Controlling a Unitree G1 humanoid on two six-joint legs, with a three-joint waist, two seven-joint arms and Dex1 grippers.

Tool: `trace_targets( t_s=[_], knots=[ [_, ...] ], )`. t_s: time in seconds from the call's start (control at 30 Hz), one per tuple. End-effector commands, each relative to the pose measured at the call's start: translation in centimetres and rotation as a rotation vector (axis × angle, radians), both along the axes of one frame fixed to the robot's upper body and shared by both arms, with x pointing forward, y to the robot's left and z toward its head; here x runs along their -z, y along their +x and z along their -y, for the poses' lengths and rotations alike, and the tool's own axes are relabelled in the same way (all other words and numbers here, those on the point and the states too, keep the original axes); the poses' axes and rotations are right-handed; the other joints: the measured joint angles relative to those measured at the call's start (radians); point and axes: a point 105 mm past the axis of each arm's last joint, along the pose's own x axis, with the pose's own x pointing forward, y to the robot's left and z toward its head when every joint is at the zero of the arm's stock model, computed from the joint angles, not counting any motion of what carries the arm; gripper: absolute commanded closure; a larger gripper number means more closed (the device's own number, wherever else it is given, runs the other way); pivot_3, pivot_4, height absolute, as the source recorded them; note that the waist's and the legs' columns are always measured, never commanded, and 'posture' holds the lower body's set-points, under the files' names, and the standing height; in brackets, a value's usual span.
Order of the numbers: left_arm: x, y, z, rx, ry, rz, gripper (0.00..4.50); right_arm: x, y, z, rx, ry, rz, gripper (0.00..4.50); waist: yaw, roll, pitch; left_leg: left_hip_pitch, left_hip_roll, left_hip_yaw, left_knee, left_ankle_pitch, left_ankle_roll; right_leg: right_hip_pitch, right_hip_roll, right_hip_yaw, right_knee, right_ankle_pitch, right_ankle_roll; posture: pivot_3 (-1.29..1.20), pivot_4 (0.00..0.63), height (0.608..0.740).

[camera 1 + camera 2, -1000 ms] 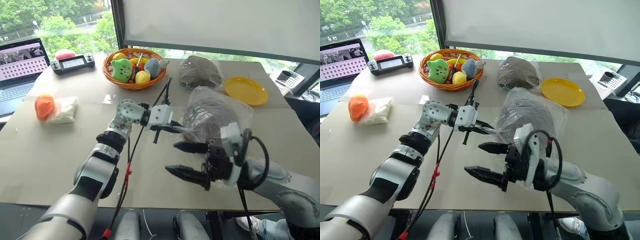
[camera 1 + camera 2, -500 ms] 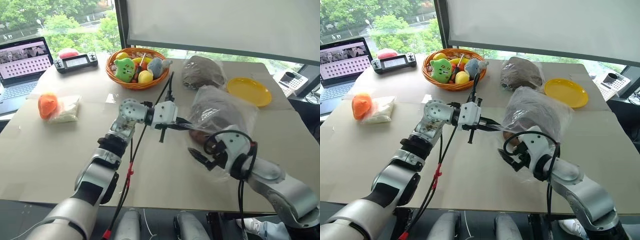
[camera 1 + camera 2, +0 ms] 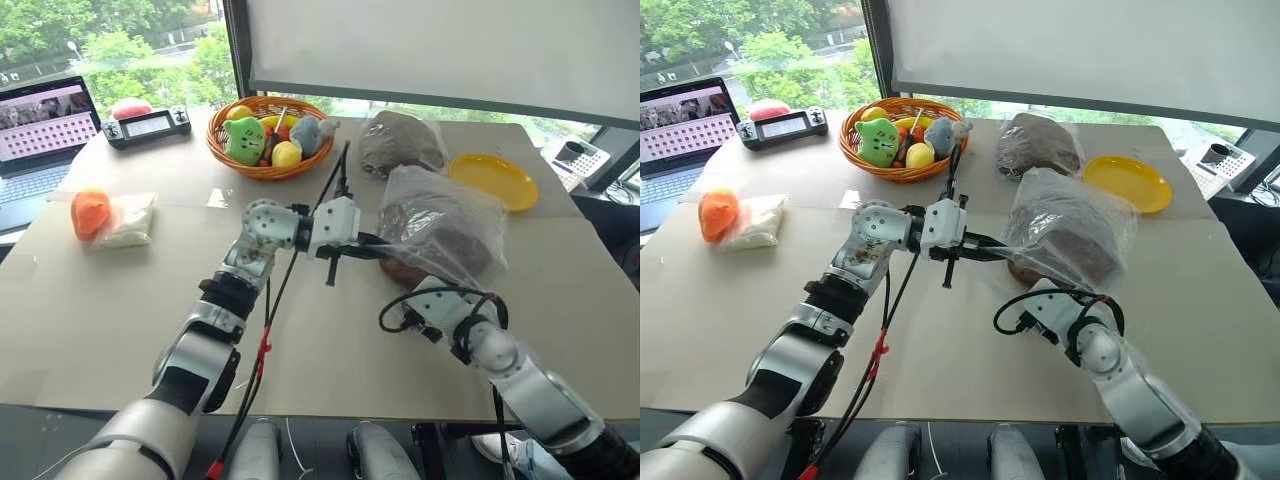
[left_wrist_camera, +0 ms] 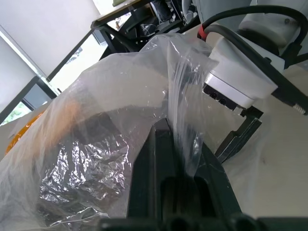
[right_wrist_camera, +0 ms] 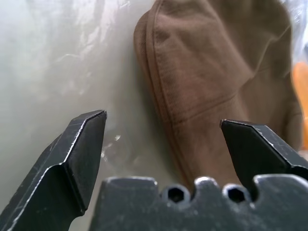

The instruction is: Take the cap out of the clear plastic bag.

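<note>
Crinkly film of the clear plastic bag [image 3: 440, 215] is staying pinched in our closed left gripper [image 4: 169, 144], while our right gripper [image 5: 163, 132] is gaping wide just before the cap [image 5: 216, 72]. We are risking snagging plastic alongside fabric, dragging both together.

Right end effector [image 5: 163, 126] (wide open) now inside the clear plastic bag [image 3: 440, 225].
</note>
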Motion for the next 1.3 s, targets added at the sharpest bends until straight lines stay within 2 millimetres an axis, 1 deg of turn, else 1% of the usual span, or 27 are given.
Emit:
trace_targets(
  t_s=[0.03,0.17,0.3,0.37,0.4,0.43,0.47,0.5,0.53,0.57,0.6,0.63,0.7,0.77,0.87,0.93,1.03,1.1,1.2,1.3],
  knots=[
    [-1.1,-0.6,0.6,0.023,-0.033,0.031,4.41,0.3,1.8,0.7,0.102,-0.089,0.117,0.00,0.001,0.000,0.000,0.000,0.000,0.000,0.000,0.000,0.000,0.000,0.000,0.000,0.000,0.000,0.000,0.00,0.150,0.740],
    [-1.0,-0.6,0.6,0.018,-0.035,0.023,4.41,1.1,2.4,0.4,0.117,-0.105,0.119,0.00,0.003,0.000,0.000,0.000,0.000,0.000,0.000,0.000,0.000,0.000,0.000,0.000,0.000,0.001,-0.001,0.00,0.150,0.740],
    [-0.8,-0.6,0.5,0.012,-0.032,0.020,4.41,1.9,2.3,0.0,0.094,-0.092,0.094,0.00,0.003,0.000,-0.001,0.001,0.000,0.000,0.000,0.000,0.000,0.001,0.000,0.000,0.000,0.002,-0.002,0.00,0.150,0.740],
    [-0.7,-0.6,0.4,0.007,-0.032,0.017,4.50,2.2,2.1,0.0,0.088,-0.096,0.086,0.54,0.003,0.001,-0.001,0.002,0.000,0.000,0.000,0.000,0.000,0.001,0.000,0.000,0.000,0.002,-0.002,0.00,0.150,0.740],
    [-0.7,-0.6,0.4,0.006,-0.032,0.017,4.50,2.4,2.0,0.0,0.087,-0.095,0.081,0.64,0.003,0.001,-0.001,0.002,0.000,0.000,0.000,0.000,0.000,0.001,0.000,0.000,0.000,0.002,-0.002,0.00,0.150,0.740],
    [-0.7,-0.6,0.4,0.005,-0.032,0.017,4.50,2.4,1.8,0.1,0.088,-0.094,0.079,1.05,0.004,0.001,-0.001,0.001,0.000,0.000,0.000,0.000,0.000,0.001,0.000,0.000,0.000,0.002,-0.002,0.00,0.150,0.740],
    [-0.7,-0.6,0.4,0.004,-0.033,0.016,4.50,2.4,1.7,0.2,0.088,-0.093,0.079,1.64,0.006,0.001,-0.001,0.001,0.000,0.000,0.000,0.000,0.000,0.001,0.000,0.000,0.000,0.002,-0.002,0.00,0.150,0.740],
    [-0.7,-0.6,0.4,0.003,-0.034,0.015,4.50,2.4,1.7,0.2,0.088,-0.092,0.081,2.07,0.008,0.001,-0.001,0.001,0.000,0.000,0.000,0.000,0.000,0.001,0.000,0.000,0.000,0.002,-0.003,0.00,0.150,0.740],
    [-0.6,-0.6,0.4,0.002,-0.034,0.015,4.50,2.3,1.6,0.2,0.088,-0.091,0.082,2.25,0.010,0.001,-0.001,0.000,0.000,0.000,0.000,0.000,0.000,0.001,0.000,0.000,0.000,0.002,-0.003,0.00,0.150,0.740],
    [-0.6,-0.6,0.4,0.002,-0.034,0.015,4.50,2.3,1.6,0.2,0.088,-0.091,0.083,2.64,0.010,0.001,-0.001,0.000,0.000,0.000,0.000,0.000,0.000,0.001,0.000,0.000,0.000,0.002,-0.003,0.00,0.150,0.740],
    [-0.6,-0.6,0.5,0.002,-0.035,0.014,4.50,2.2,1.5,0.2,0.087,-0.091,0.084,2.89,0.009,0.001,-0.001,0.000,0.000,0.000,0.000,0.000,0.000,0.001,0.000,0.000,0.000,0.002,-0.003,0.00,0.150,0.740],
    [-0.6,-0.6,0.5,0.002,-0.035,0.014,4.50,2.1,1.4,0.2,0.085,-0.091,0.085,3.30,0.009,0.001,-0.001,0.000,0.000,0.000,0.000,0.000,0.000,0.001,0.000,0.000,0.000,0.002,-0.003,0.00,0.150,0.740],
    [-0.5,-0.6,0.5,0.001,-0.034,0.013,4.50,2.0,1.2,0.1,0.074,-0.094,0.088,3.91,0.009,0.001,-0.001,0.001,0.000,0.000,0.000,0.000,0.000,0.001,0.000,0.000,0.000,0.002,-0.003,0.00,0.150,0.740],
    [-0.3,-0.6,0.6,0.000,-0.033,0.011,4.50,2.0,1.2,0.0,0.066,-0.093,0.087,4.39,0.009,0.000,-0.001,0.001,0.000,-0.001,0.000,0.000,0.000,0.001,0.000,-0.001,0.000,0.002,-0.003,0.00,0.150,0.740],
    [0.5,-0.6,0.1,-0.014,-0.015,0.018,4.50,0.8,0.2,-0.5,0.032,-0.064,0.086,4.45,0.009,0.001,-0.001,0.001,0.000,-0.001,0.000,0.000,0.000,0.001,0.000,-0.001,0.000,0.002,-0.003,0.00,0.150,0.740],
    [1.3,-0.5,-0.1,-0.036,0.002,0.029,4.50,0.5,-0.5,-1.3,-0.011,0.015,0.073,4.45,0.008,0.001,-0.001,0.000,0.000,-0.001,0.000,0.000,0.000,0.001,0.000,0.000,0.000,0.002,-0.003,0.00,0.150,0.740],
    [2.4,-0.7,-0.1,-0.054,0.020,0.032,4.50,0.1,-1.7,-2.9,-0.122,0.043,0.053,4.45,0.007,0.000,-0.001,0.001,0.000,-0.001,0.000,0.000,0.000,0.001,0.000,0.000,0.000,0.002,-0.003,0.00,0.150,0.740],
    [2.8,-0.8,0.3,-0.063,0.020,0.025,4.50,-0.4,-3.0,-4.3,-0.198,0.123,0.024,4.45,0.006,0.000,-0.001,0.001,0.000,-0.001,0.001,0.000,0.000,0.002,0.000,0.000,0.000,0.002,-0.002,0.00,0.150,0.740],
    [2.8,-1.2,1.1,-0.056,0.002,0.010,4.50,-1.0,-4.5,-5.8,-0.275,0.251,-0.028,4.45,0.002,0.000,-0.001,0.001,0.000,-0.001,0.001,0.000,0.000,0.002,0.000,-0.001,0.000,0.001,-0.001,0.00,0.150,0.740],
    [2.6,-1.6,2.1,-0.051,-0.025,-0.007,4.50,-1.5,-5.4,-6.2,-0.323,0.298,-0.073,4.45,-0.002,0.000,-0.001,0.001,0.000,-0.001,0.000,0.000,0.000,0.002,0.000,0.000,0.000,0.001,-0.001,0.00,0.150,0.740]
  ],
)
